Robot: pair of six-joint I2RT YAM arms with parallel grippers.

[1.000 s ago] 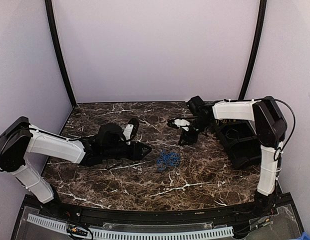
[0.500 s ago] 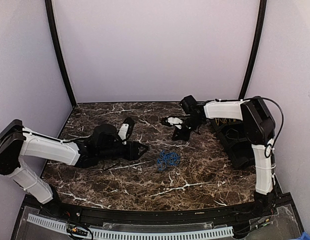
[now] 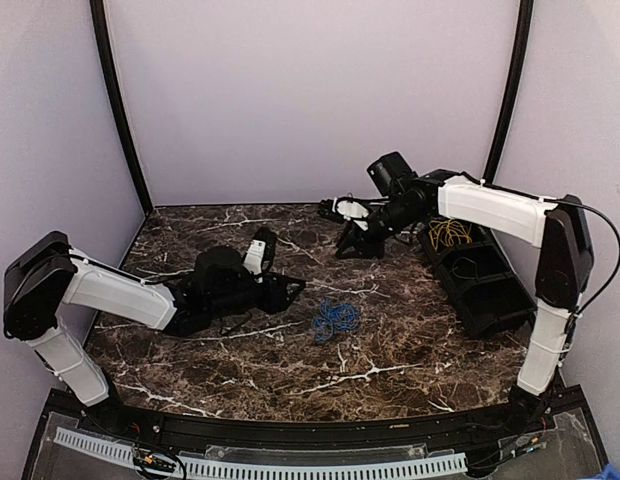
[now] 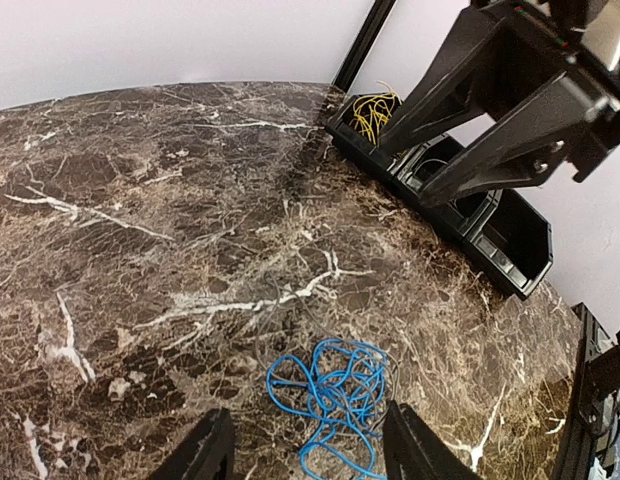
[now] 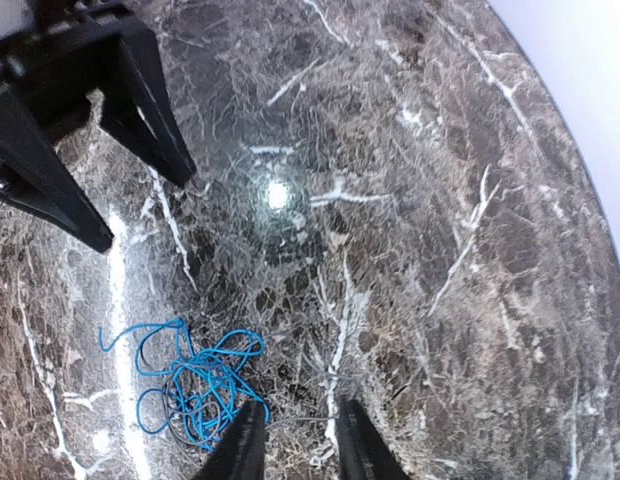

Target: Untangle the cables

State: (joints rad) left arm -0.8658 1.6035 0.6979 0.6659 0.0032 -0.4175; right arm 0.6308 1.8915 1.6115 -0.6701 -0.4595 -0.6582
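A loopy bundle of blue cables (image 3: 336,318), with a thin grey wire mixed in, lies on the marble table near the middle. In the left wrist view the blue bundle (image 4: 330,398) lies just ahead of my open, empty left gripper (image 4: 310,455), which sits low over the table (image 3: 295,287). My right gripper (image 3: 346,232) is raised above the back of the table, open and empty. In the right wrist view (image 5: 298,450) the blue bundle (image 5: 190,385) lies far below, left of its fingers. Yellow cables (image 3: 450,234) lie in the far compartment of a black bin (image 4: 373,112).
A black bin with several compartments (image 3: 495,290) stands along the right side of the marble table (image 3: 390,350); its nearer compartments look dark. Pale walls and black corner posts (image 3: 118,110) close in the back and sides.
My right gripper has lifted up and back from beside the bin, its arm stretching out. My left gripper has shifted slightly and stays low near the blue bundle. The cables have not moved.
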